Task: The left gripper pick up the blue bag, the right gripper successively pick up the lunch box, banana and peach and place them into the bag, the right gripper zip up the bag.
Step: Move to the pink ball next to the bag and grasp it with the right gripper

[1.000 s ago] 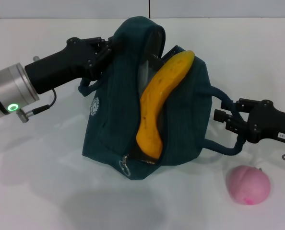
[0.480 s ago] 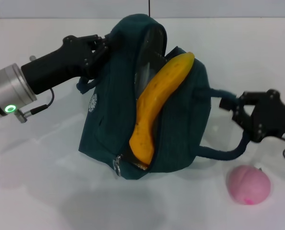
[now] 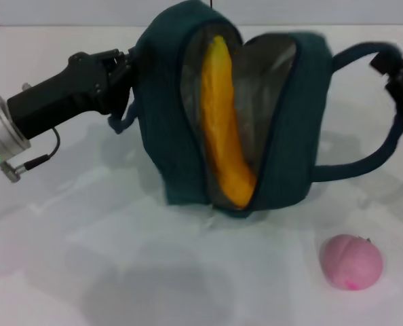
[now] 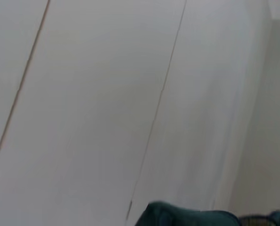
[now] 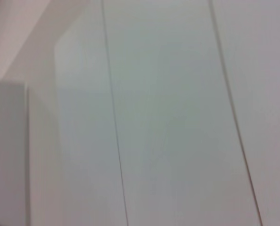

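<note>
The dark blue-green bag (image 3: 161,129) hangs from both grippers over the white table, its front zipper gaping wide so the grey lining shows, and one strap loops out from its right side. A yellow banana (image 3: 222,129) stands almost on end inside the opening, its lower tip near the bottom of the bag. A pink peach (image 3: 351,261) lies on the table in front of the bag and to its right, apart from it.
</note>
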### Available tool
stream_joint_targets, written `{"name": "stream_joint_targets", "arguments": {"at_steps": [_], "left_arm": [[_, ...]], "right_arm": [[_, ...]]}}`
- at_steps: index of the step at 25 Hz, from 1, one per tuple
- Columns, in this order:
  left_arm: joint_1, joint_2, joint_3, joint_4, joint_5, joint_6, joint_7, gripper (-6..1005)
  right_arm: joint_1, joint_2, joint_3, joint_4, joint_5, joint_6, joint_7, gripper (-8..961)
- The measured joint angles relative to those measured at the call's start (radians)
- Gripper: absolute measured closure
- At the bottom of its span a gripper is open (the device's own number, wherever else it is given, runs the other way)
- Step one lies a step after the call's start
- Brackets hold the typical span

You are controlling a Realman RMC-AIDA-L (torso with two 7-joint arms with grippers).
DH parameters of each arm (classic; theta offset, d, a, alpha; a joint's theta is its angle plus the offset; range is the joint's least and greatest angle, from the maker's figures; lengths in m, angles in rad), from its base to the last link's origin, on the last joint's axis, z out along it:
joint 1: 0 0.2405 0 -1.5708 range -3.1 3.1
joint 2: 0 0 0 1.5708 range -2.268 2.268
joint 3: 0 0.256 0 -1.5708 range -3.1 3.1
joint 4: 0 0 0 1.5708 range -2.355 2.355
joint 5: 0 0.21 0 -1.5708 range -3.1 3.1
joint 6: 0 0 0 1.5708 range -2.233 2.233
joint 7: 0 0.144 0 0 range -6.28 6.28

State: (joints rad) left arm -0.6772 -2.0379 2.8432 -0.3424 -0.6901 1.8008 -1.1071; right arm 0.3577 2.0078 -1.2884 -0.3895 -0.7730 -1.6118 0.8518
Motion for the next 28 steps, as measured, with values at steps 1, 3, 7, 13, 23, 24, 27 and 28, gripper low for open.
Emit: {"name": "stream_joint_targets", "arguments": {"at_steps": [1, 3, 7, 13, 23, 24, 27, 28], "left_arm": [[0.002, 0.003, 0.0, 0.0, 0.014, 0.012, -0.01, 966], [0.003, 0.01, 0.0, 0.0, 0.053, 0.04, -0.017, 966], [-0.005, 0.024, 0.001, 0.0, 0.147, 0.078, -0.019, 966], [0.002, 0.034, 0.001, 0.001, 0.184, 0.143, -0.006, 966], [-0.02, 0.039, 0.001, 0.005, 0.219, 0.208, -0.071, 965], [-0.027, 0.038, 0.001, 0.004, 0.219, 0.192, -0.086, 965], [-0.042, 0.023, 0.001, 0.002, 0.21, 0.12, -0.102, 965], [-0.045, 0.018, 0.001, 0.002, 0.208, 0.102, -0.102, 965]], "right_arm": [[0.001, -0.003, 0.0, -0.004, 0.004, -0.009, 0.022, 883], [0.007, -0.019, 0.0, -0.027, 0.0, -0.016, 0.107, 883], [0.04, -0.062, -0.005, -0.049, -0.039, 0.021, 0.266, 883], [0.115, -0.085, -0.002, -0.041, -0.154, 0.161, 0.425, 885], [0.182, -0.072, -0.007, -0.039, -0.251, 0.268, 0.5, 884], [0.184, -0.072, -0.007, -0.04, -0.253, 0.27, 0.501, 882], [0.194, -0.071, -0.008, -0.04, -0.257, 0.282, 0.505, 873], [0.199, -0.07, -0.008, -0.042, -0.263, 0.289, 0.505, 871]]}}
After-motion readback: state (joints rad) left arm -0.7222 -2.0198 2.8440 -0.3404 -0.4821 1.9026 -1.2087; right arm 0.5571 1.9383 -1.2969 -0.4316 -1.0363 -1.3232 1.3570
